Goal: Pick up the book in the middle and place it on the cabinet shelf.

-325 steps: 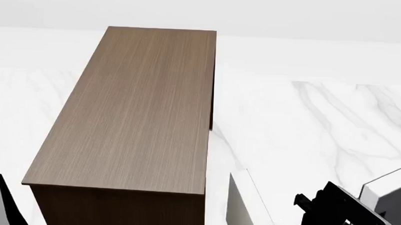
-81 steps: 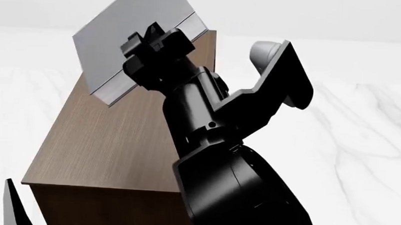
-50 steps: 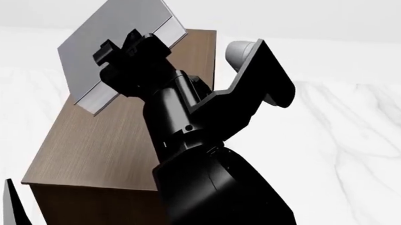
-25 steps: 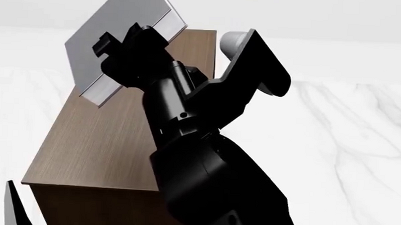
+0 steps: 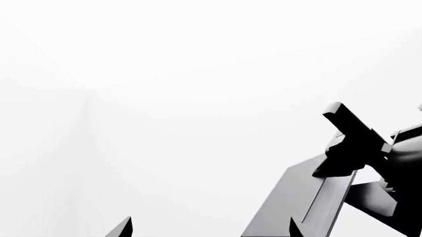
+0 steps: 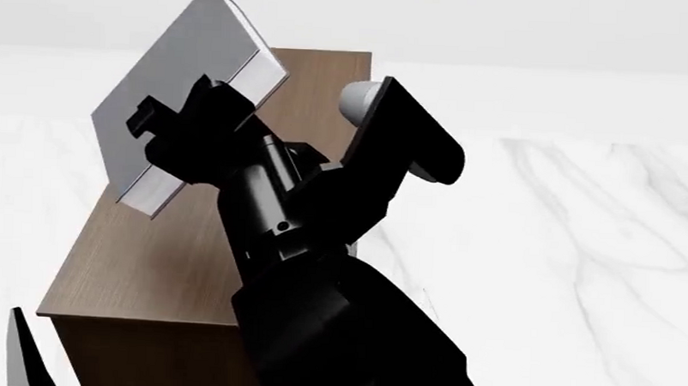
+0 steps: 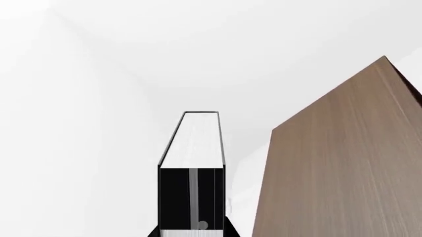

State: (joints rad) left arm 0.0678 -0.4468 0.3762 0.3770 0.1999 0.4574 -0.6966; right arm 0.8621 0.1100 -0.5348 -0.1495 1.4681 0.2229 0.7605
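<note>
Right pincer: (image 6: pixel 191 140) clamped on the book near the middle of one long edge, black fingers either side of the cover, seen from the head view; the arm rises from low in that view and hides the cabinet's near right part.
Book: (image 6: pixel 182 93) thick grey hardcover with white page edges, held in the air and tilted, over the far left part of the cabinet top; no contact with the wood shows. The right wrist view looks along its page edge (image 7: pixel 195 143) with the jaws closed on either side at the base.
Handling, as I judge it: stiff boards, so it will not sag; probably fairly heavy for its bulk, and a grip near the middle of a long edge leaves the weight about even to both sides of the jaws, though it may still pivot or slip on the smooth cover. A hold near the middle of an edge, across the thickness, is steadier than one near a corner.
Cabinet shelf: (image 6: pixel 147 255) long flat brown wood-grain top, broad enough to take the book lying flat.
Left pincer: (image 5: pixel 209 232) only two dark tips show at the wrist view's edge, apart, holding nothing.
Counter: (image 6: pixel 571 252) white marble around the cabinet.
</note>
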